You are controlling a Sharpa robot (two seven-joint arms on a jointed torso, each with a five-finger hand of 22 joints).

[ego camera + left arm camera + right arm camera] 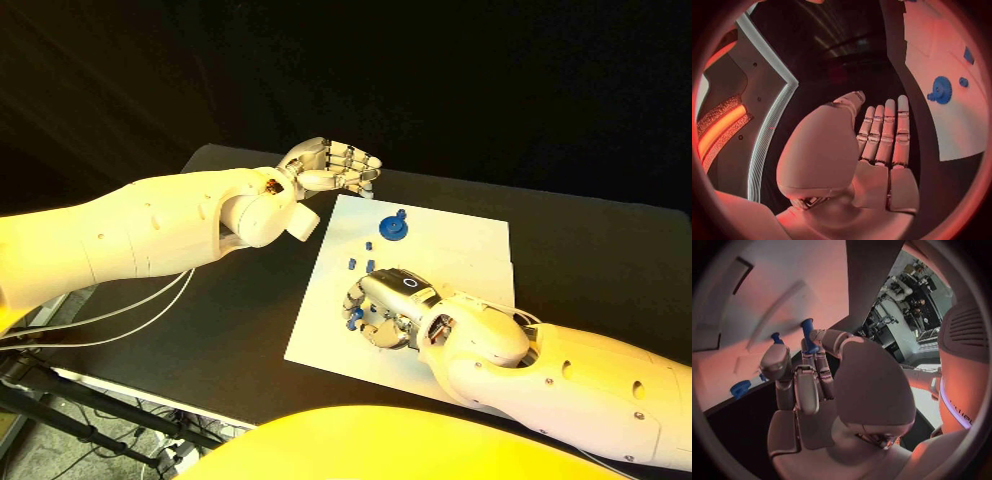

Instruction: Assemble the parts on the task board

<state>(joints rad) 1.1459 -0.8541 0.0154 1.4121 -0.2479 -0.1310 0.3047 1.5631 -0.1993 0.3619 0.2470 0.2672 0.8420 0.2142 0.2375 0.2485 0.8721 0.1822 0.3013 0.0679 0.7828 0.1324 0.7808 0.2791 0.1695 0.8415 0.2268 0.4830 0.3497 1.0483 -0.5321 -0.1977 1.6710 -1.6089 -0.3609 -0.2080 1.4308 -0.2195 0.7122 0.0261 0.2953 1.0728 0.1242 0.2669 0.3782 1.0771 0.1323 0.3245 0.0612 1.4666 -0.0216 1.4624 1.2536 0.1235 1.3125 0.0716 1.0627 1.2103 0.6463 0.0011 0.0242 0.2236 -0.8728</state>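
right hand [387,305], mid-frame on the task board [462,240], pinches a blue peg [807,335] in its fingers, probably for inserting; left hand [329,168], upper middle, hovers empty, fingers loosely together.

I log a white board [462,245] on the black tabletop [606,250]; blue gear [391,227] near its far edge; my right hand [392,305] over small blue pieces [355,263]; left hand [335,168] hovering beyond the board's corner.

head: overhead, looks down on table | wrists: close behind hands | shared: task board [433,240]
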